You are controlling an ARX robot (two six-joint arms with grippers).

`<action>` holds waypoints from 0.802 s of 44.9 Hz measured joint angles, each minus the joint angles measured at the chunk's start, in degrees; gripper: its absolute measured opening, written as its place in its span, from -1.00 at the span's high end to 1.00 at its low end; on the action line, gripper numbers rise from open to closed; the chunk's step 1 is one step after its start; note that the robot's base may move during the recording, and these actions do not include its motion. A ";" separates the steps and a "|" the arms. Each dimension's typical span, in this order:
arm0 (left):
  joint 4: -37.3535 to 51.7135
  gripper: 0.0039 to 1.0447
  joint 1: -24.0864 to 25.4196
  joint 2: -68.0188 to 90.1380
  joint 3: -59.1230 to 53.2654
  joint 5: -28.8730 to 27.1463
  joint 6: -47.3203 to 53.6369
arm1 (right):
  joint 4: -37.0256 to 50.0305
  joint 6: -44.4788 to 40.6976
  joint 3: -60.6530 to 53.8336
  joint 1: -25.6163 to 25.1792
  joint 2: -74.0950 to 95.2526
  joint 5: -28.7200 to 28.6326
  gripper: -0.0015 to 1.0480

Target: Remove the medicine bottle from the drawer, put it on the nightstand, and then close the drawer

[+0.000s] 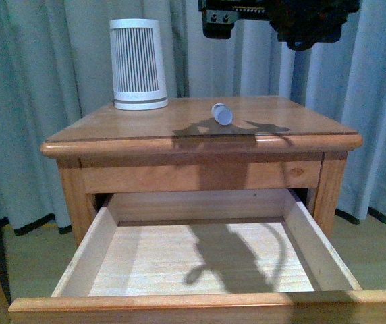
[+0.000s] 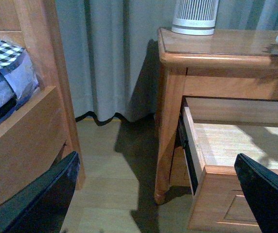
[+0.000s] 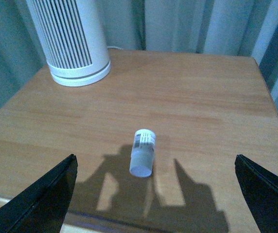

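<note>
My body camera faces the nightstand (image 1: 301,128) head-on from close in, tilted slightly down, so the open drawer (image 1: 206,305) fills the lower frame. My left wrist camera sits low and off to my left, looking across the floor at the nightstand's front corner. My right wrist camera hangs close above the top, angled down. All three share the white ribbed cylinder (image 1: 138,64) — front and right wrist views also share the medicine bottle (image 3: 143,153).

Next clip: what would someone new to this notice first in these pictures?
The drawer stands pulled far out toward the front camera, with nothing visible on its pale wood floor. On the nightstand top above it, a tiny white medicine bottle lies on its side toward the front. A much larger white ribbed cylinder stands upright at the back left.
</note>
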 joint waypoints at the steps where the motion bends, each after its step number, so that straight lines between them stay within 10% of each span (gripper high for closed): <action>1: 0.00 -0.88 0.00 0.00 0.00 0.00 0.00 | 0.24 0.09 -0.94 -0.02 -0.77 -0.17 -0.87; 19: 0.00 -0.88 0.00 0.00 0.00 0.00 0.00 | 5.86 4.00 -37.16 -1.29 -26.73 -3.37 -0.86; 36: 0.00 -0.88 0.00 0.00 0.00 0.00 0.00 | 14.12 11.74 -64.37 6.16 -31.21 1.20 0.43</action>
